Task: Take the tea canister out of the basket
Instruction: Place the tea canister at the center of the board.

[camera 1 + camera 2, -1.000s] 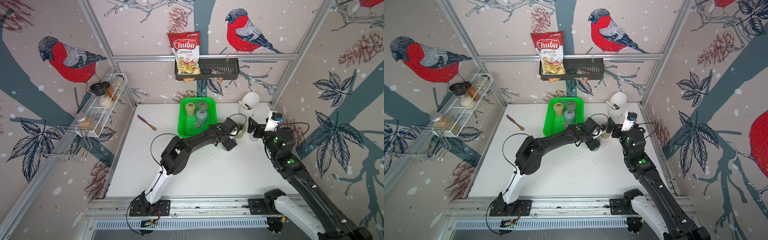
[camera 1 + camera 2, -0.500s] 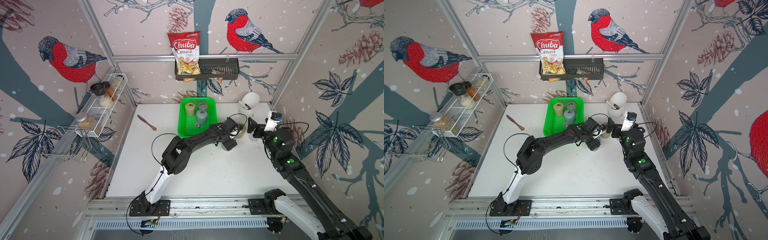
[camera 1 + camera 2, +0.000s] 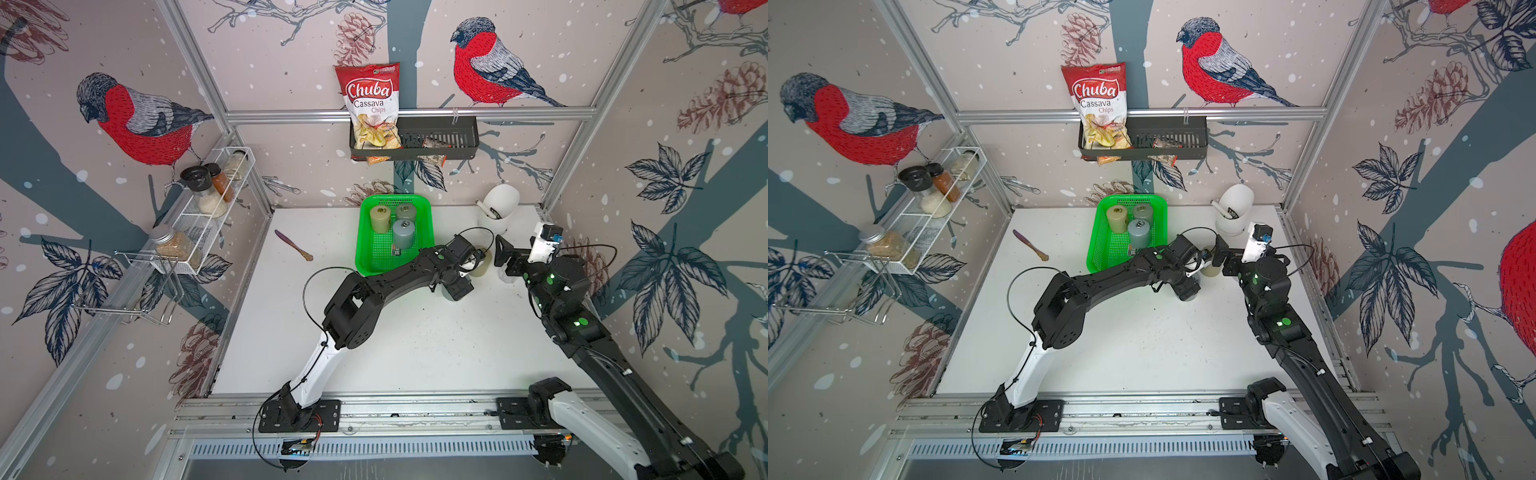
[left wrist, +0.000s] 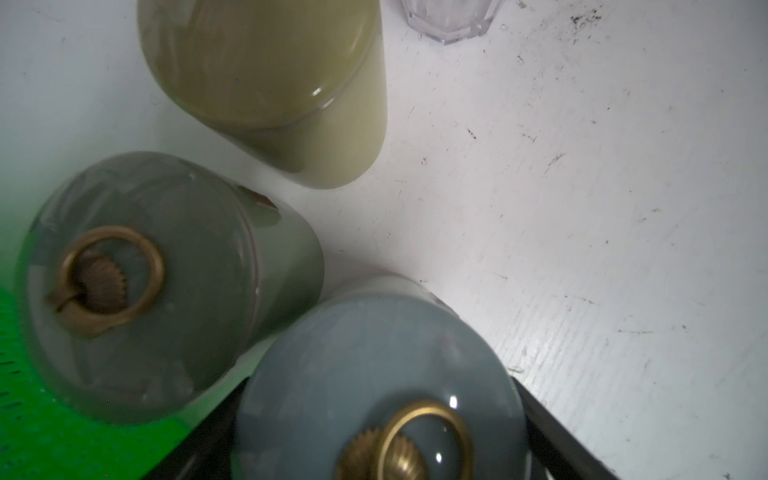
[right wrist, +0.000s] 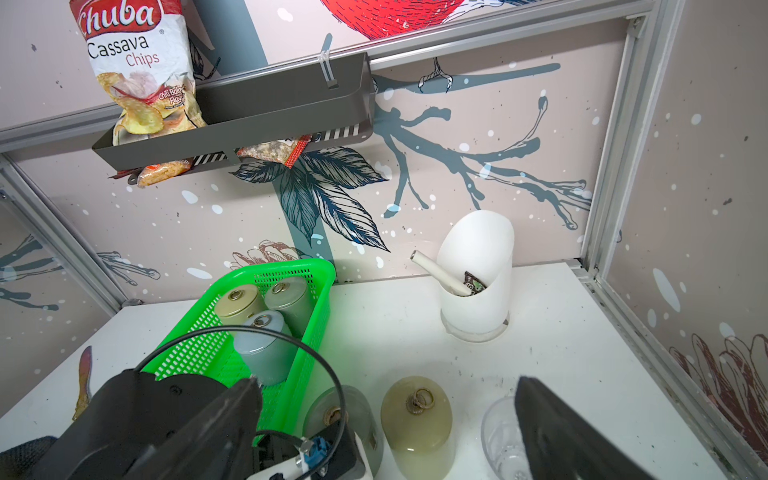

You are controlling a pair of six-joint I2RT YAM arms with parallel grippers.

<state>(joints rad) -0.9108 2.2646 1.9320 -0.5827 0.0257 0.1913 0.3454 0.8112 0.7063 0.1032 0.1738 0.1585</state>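
Black fingers (image 4: pixel 195 444) of the left gripper (image 3: pixel 454 290) stand on either side of the blue-grey tea canister (image 4: pixel 365 374), which is out of the basket (image 3: pixel 374 255) and upright on the white table (image 3: pixel 415 340) near the basket's near right corner; whether the claw squeezes it or merely flanks it cannot be told. Against a second ago this claw sits in the same place; only the elbow of the left arm (image 3: pixel 374 291) has edged slightly. A little farther, right of the basket, the right gripper (image 5: pixel 386 382) hangs with its jaws spread wide and nothing between them, unmoved since then. At about that depth a grey-green canister (image 4: pixel 137 286) stands just beside the basket's right wall, an olive canister (image 5: pixel 415 424) next to it, and a clear glass (image 5: pixel 498 432) farther out from the basket. Inside the basket, at its far end, three canisters remain as before: a beige canister (image 3: pixel 380 218), a dull green canister (image 3: pixel 406 212) and a pale blue canister (image 3: pixel 403 235), with a small dark sticker (image 3: pixel 396 250) on the mesh nearer. Above the basket's far end a black rack (image 3: pixel 436 133) hangs on the back wall.
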